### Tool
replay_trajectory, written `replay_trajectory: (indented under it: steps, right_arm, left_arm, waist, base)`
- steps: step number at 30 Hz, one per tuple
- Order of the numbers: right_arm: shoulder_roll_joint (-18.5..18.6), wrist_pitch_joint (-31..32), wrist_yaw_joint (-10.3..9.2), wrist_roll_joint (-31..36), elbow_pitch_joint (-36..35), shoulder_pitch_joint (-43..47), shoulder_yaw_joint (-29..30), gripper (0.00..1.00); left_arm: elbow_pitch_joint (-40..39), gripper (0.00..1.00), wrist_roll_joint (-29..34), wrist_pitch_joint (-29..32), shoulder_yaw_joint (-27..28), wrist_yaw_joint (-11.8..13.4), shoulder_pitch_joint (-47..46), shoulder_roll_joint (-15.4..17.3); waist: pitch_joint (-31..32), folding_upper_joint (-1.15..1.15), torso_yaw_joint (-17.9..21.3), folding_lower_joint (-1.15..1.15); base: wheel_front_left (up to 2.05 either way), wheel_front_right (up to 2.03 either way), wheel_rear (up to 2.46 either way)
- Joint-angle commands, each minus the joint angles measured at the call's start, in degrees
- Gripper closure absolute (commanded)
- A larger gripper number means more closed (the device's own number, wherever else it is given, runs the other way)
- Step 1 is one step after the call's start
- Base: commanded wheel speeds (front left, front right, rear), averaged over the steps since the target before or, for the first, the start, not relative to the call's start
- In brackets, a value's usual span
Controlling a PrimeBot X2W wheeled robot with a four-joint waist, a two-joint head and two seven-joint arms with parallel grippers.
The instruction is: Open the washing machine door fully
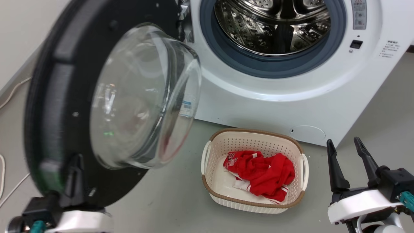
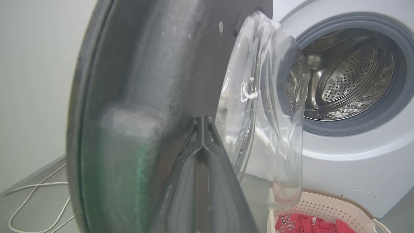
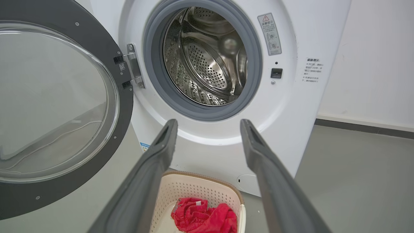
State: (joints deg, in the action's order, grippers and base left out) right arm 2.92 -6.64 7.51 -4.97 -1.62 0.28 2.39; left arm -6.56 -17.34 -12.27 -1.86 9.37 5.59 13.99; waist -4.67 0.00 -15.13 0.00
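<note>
Plainly, there is one washing machine (image 1: 291,97), one washing machine door (image 1: 58,97), one basket (image 1: 252,207) and two grippers. The basket, on the floor (image 1: 168,194) before the machine, holds one red garment (image 1: 262,173). The door stands upright, swung out on its hinge at the head view's left, its glass bowl (image 1: 142,97) bulging rightward. The left gripper (image 2: 202,123) has its jaws closed together against the door's inner face; the right gripper (image 1: 343,140) has them wide apart, empty.

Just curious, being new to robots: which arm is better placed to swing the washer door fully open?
Probably the left. The left tool, shut, is right at the inner face of the washing machine door; the right tool hangs open beside the basket, apart from the door.
</note>
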Motion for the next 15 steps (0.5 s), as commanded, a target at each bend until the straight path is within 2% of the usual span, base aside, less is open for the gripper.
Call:
replay_trajectory:
  steps: [1,9,15]
  right_arm:
    - [-0.08,-0.07,-0.04,0.06,-0.05,-0.64,0.01,0.0]
    - [-0.08,0.21,-0.04,0.43,-0.79,-1.87,0.77,0.0]
    - [-0.08,0.32,-0.04,1.49,-1.3,-2.81,1.38,0.0]
  left_arm:
    - [1.19,1.0,-0.5,-0.61,1.56,0.47,-1.29,0.81]
    - [7.81,1.0,-3.59,-2.23,8.66,-0.6,-6.64,4.64]
    - [12.54,1.0,-3.95,-2.67,11.02,-2.1,-10.66,7.39]
  waist:
    - [-0.25,0.0,0.49,0.0]
    - [-2.35,0.0,1.33,0.0]
    - [-3.58,0.0,1.36,0.0]
  base:
    - [0.0,0.0,0.0]
    - [0.0,0.0,0.0]
    - [0.0,0.0,0.0]
